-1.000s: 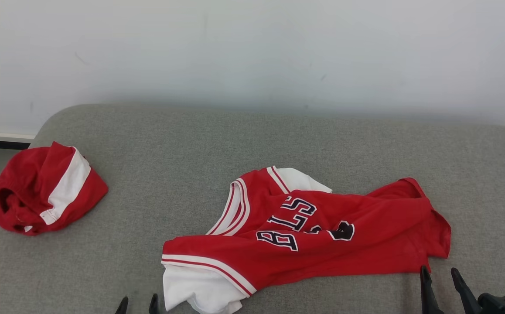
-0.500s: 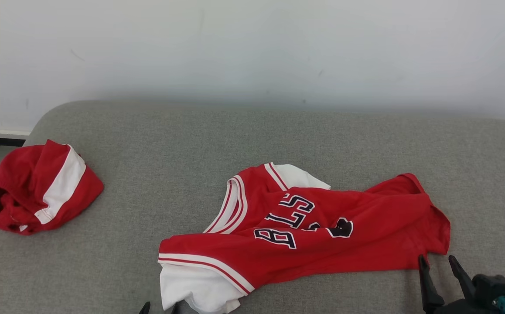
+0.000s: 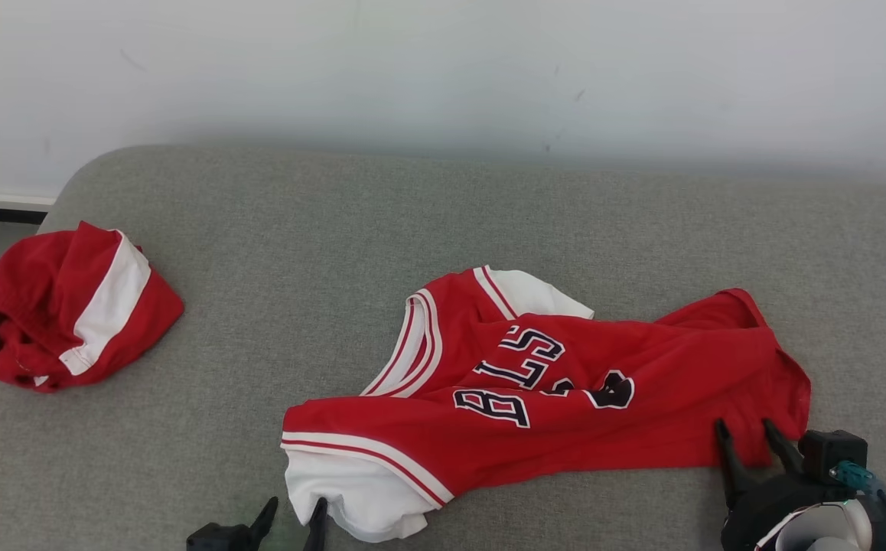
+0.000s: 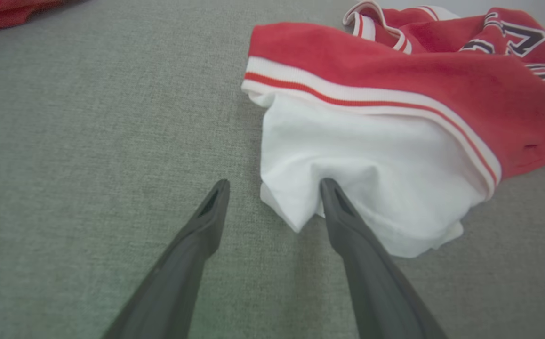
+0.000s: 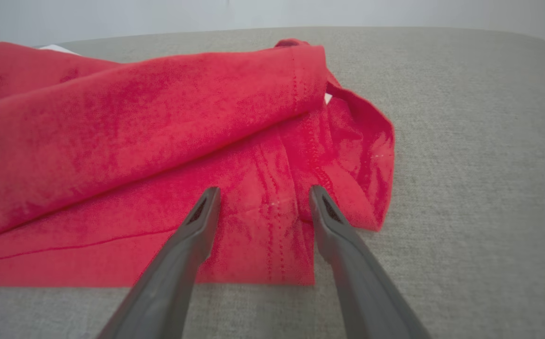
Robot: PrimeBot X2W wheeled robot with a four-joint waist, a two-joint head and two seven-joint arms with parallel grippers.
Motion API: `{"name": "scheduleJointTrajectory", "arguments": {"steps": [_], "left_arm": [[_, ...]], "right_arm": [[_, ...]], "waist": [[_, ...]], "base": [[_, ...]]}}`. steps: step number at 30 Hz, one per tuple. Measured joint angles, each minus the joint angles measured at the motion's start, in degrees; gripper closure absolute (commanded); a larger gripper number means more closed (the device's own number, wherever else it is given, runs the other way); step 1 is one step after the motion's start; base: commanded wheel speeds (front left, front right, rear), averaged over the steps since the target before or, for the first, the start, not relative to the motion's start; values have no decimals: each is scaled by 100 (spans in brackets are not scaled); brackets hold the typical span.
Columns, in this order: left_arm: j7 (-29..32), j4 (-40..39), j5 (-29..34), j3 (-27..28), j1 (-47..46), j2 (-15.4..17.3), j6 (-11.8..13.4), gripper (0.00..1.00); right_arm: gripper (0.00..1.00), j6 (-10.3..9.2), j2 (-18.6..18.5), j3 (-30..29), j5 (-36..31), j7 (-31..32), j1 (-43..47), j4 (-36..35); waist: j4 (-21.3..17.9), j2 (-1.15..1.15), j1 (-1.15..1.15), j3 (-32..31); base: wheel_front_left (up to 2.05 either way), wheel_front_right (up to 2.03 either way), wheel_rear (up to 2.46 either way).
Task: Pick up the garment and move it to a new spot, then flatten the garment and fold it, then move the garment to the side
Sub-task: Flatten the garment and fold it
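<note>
At the far left of the grey cushion (image 3: pixel 275 229) lies a crumpled red-and-white bundle (image 3: pixel 68 306), well apart from everything else and with no gripper near it. Moving right, the left gripper (image 4: pixel 273 183) sits at the near edge with its fingers spread wide and nothing held. One fingertip is over bare cushion and the other rests against the jersey's white sleeve (image 4: pixel 357 160), so the cloth lies just ahead of it and to its right. The jersey (image 3: pixel 565 390) stretches across the middle, its long axis running left to right: white sleeve at the near left, lettering in the centre, red hem at the right. At that right end the right gripper (image 5: pixel 263 190) is also open and holds nothing, both fingertips down over the hem corner (image 5: pixel 348 197), which lies between and just beyond them. Each arm is nearest its own end of the jersey, so I'd judge a two-handed pinch at sleeve and hem comes next. I count two red-and-white garments, one of them the target, and two grippers with two fingers each.
</note>
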Motion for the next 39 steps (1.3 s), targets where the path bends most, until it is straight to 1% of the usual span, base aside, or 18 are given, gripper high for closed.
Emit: {"name": "scheduleJointTrajectory", "arguments": {"steps": [1,2,6,9,11,14,17,20,22,24,26,28,30,31,32,34,36,39], "left_arm": [[0,43,-15,-9,-33,-31,-7,82],[0,80,-23,-18,-58,-53,-34,100],[0,160,-68,-33,-104,-97,-51,100],[0,46,-156,71,-48,-127,-54,100],[0,-383,-223,253,216,-133,-56,100],[0,-759,-121,238,561,-42,-57,100],[0,-1226,-196,265,860,13,-57,100],[0,-1876,-229,258,853,186,-79,100],[66,-2259,-291,198,604,353,-81,100],[296,-2610,-463,99,-2,548,-81,100],[586,-2819,-538,-32,-790,808,-82,100],[922,-2850,-928,-116,-1634,925,-82,100],[1198,-2741,-1011,-252,-2593,1141,-82,100],[1198,-2741,-1011,-252,-2593,1141,-82,100],[1301,-2629,-1190,-286,-3077,1202,-82,100],[1446,-2358,-1348,-356,-4012,1304,-82,100],[1547,-2002,-1634,-339,-4882,1308,-82,100],[1657,-1451,-1792,-359,-6239,1396,-82,100]], "right_arm": [[100,0,0,34,15,-22,-57,96],[100,0,5,66,30,-43,-115,191],[100,0,24,155,74,-176,-190,419],[100,0,22,185,174,-281,-107,374],[100,0,12,196,301,-324,148,3],[100,0,-59,146,377,-349,500,-563],[100,0,-78,81,488,-349,842,-1113],[100,0,-135,-46,464,-326,894,-1618],[100,0,-165,-121,461,-154,661,-1984],[100,0,-227,-87,454,127,232,-2286],[100,0,-310,-12,463,399,-311,-2439],[100,0,-391,7,594,660,-960,-2412],[100,0,-480,69,695,915,-1699,-2257],[100,0,-480,69,695,915,-1699,-2257],[100,0,-489,112,737,1034,-2079,-2147],[100,0,-479,165,820,1262,-2892,-1870],[100,0,-447,192,929,1459,-3765,-1546],[100,0,-411,167,909,1664,-5118,-1024]], "waist": [[19,0,0,17],[37,0,0,31],[79,0,0,17],[77,0,0,-72],[52,0,0,-180],[11,0,-1,-257],[-52,0,-1,-305],[-130,0,-1,-310],[-181,0,-1,-283],[-221,0,-1,-227],[-261,0,0,-147],[-300,0,-1,-35],[-340,0,0,109],[-340,0,0,109],[-362,0,0,188],[-410,0,0,364],[-459,0,1,563],[-533,1,1,895]], "base": [[0,0,0],[0,0,0],[0,0,0],[0,0,0],[0,0,0],[0,0,0],[0,0,0],[0,0,0],[0,0,0],[0,0,0],[0,0,0],[0,0,0],[0,0,0],[0,0,0],[0,0,0],[0,0,0],[0,0,0],[0,0,0]]}}
